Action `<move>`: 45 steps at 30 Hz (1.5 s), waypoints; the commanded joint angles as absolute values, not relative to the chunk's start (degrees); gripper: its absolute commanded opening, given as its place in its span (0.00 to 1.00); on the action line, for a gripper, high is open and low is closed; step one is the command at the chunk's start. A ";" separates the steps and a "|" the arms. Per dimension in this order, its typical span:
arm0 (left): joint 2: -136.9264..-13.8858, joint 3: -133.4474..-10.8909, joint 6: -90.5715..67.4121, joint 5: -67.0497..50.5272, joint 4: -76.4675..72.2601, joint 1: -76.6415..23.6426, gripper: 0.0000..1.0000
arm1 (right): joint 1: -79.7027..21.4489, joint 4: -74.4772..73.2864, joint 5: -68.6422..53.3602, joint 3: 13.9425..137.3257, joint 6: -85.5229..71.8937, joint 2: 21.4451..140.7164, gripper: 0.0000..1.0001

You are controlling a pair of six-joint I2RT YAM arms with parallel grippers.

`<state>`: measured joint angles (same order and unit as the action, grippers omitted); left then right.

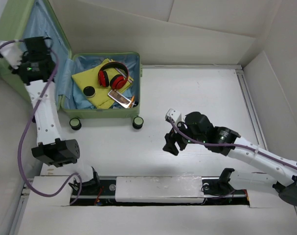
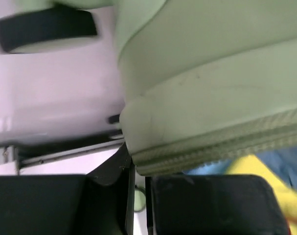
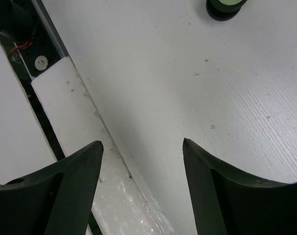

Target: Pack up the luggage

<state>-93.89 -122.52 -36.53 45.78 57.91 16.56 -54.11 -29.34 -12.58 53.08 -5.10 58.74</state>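
The pale green luggage (image 1: pixel 140 88) lies open at the back left, its blue-lined lid (image 1: pixel 45 34) raised. Inside lie a yellow cloth (image 1: pixel 92 81), red headphones (image 1: pixel 113 74), a phone-like slab (image 1: pixel 120 98) and a small black disc (image 1: pixel 89 90). My left gripper (image 1: pixel 34 62) is at the lid's edge. In the left wrist view the luggage (image 2: pixel 212 73) fills the upper right and my left gripper (image 2: pixel 138 169) is shut, its tips against the zip rim. My right gripper (image 1: pixel 171 143) hangs open and empty over the table, also in its wrist view (image 3: pixel 141 142).
Two black caster wheels (image 1: pixel 75 123) (image 1: pixel 138 122) face the near side; one shows in the right wrist view (image 3: pixel 225 6). White walls enclose the table. A white strip (image 1: pixel 158 188) and a cable slot run along the near edge. A purple cable (image 1: pixel 23 147) hangs off the left arm.
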 commanded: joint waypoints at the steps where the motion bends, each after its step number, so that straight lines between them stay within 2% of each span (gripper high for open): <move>1: -87.73 -116.72 -35.86 49.12 48.36 -6.54 0.00 | -54.67 -28.74 -11.51 54.58 -4.48 60.20 0.72; 2: -86.67 -111.85 -35.34 50.26 47.21 -12.25 0.00 | -54.67 -28.04 -11.51 54.58 -4.48 60.20 0.72; 3: -85.09 -109.36 -35.33 50.27 45.89 -22.57 0.00 | -54.67 -28.04 -11.51 55.28 -4.48 61.42 0.72; 6: -84.55 -100.65 -35.50 39.93 41.84 -34.84 0.00 | -54.67 -28.04 -11.51 56.43 -5.01 63.10 0.74; 7: -84.55 -98.46 -34.72 36.94 40.62 -36.98 0.03 | -54.67 -28.04 -11.51 57.12 -5.01 63.11 0.74; 8: -84.55 -96.52 -35.24 32.91 39.56 -39.35 0.23 | -54.67 -28.04 -10.99 57.13 -5.01 63.63 0.75; 10: -83.94 -93.00 -35.25 32.87 38.33 -48.19 0.55 | -54.67 -28.56 -10.28 58.27 -5.54 63.63 0.79; 11: -83.94 -92.99 -34.46 32.35 38.32 -51.21 0.64 | -54.67 -28.56 -9.59 58.27 -6.15 63.63 0.80; 12: -84.89 -94.38 -33.15 32.34 38.32 -54.11 0.70 | -54.15 -29.17 -8.97 58.27 -6.15 63.63 0.80; 15: -90.42 -102.36 -35.41 38.64 47.15 -61.69 0.70 | -54.14 -29.18 -6.86 58.27 -6.86 62.15 0.78; 16: -91.83 -109.35 -36.29 40.76 49.29 -62.31 0.70 | -53.53 -29.18 -6.16 58.79 -6.86 62.14 0.75; 18: -94.83 -115.29 -37.18 45.94 52.20 -60.39 0.71 | -53.53 -29.71 -5.19 58.80 -7.38 60.65 0.63; 20: -95.36 -119.96 -37.88 45.97 52.04 -52.71 0.71 | -52.04 -29.18 -4.66 59.49 -7.38 60.64 0.45; 21: -94.58 -119.97 -37.88 45.01 50.73 -49.43 0.70 | -51.51 -29.18 -4.14 59.50 -7.38 60.64 0.31; 23: -92.82 -116.93 -37.88 38.17 43.97 -41.44 0.69 | -49.75 -29.18 -4.13 61.77 -7.38 62.22 0.20; 24: -90.64 -115.33 -38.49 35.27 41.34 -32.52 0.69 | -49.75 -29.18 -4.13 62.40 -7.38 63.62 0.14; 26: -88.69 -109.64 -40.24 24.21 32.84 -22.73 0.69 | -47.73 -29.18 -4.13 63.89 -7.91 65.12 0.12; 27: -88.16 -107.77 -41.56 21.30 30.00 -14.50 0.69 | -47.72 -29.18 -4.13 66.07 -7.91 66.08 0.14; 29: -88.15 -106.52 -44.02 15.68 26.29 -6.98 0.71 | -45.63 -28.39 -4.13 69.41 -8.44 70.03 0.30; 30: -89.29 -108.00 -44.82 14.43 26.28 -3.72 0.71 | -45.62 -27.87 -4.91 73.52 -8.44 71.70 0.41; 31: -91.82 -109.32 -45.52 13.54 26.28 2.49 0.71 | -44.92 -27.08 -4.92 75.74 -8.44 75.20 0.67; 33: -94.99 -114.14 -46.85 8.55 26.28 8.06 0.75 | -44.13 -25.67 -6.85 79.96 -8.44 79.17 0.85; 35: -101.64 -119.68 -46.85 5.64 28.81 14.20 0.80 | -43.42 -23.48 -9.22 86.72 -8.44 85.82 0.99; 36: -104.21 -123.19 -45.02 5.63 32.40 15.63 0.80 | -41.85 -22.51 -10.01 88.75 -8.44 88.13 0.99; 37: -106.67 -130.10 -44.13 5.63 34.00 16.69 0.86 | -41.14 -21.98 -11.76 94.08 -9.05 90.68 0.99; 39: -114.06 -135.59 -43.07 1.27 36.20 19.94 0.92 | -39.56 -21.97 -12.66 100.43 -9.66 98.94 0.99; 40: -116.00 -138.40 -43.07 -1.12 36.21 21.08 1.00 | -38.25 -21.97 -12.66 103.77 -9.67 101.75 0.99; 45: -125.83 -137.90 -42.64 -13.25 34.19 25.48 1.00 | -34.28 -25.03 -17.57 129.42 -14.49 123.59 0.99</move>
<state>-121.89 -137.38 -43.81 -2.83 32.86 24.14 -36.47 -25.17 -13.06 119.13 -11.27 115.24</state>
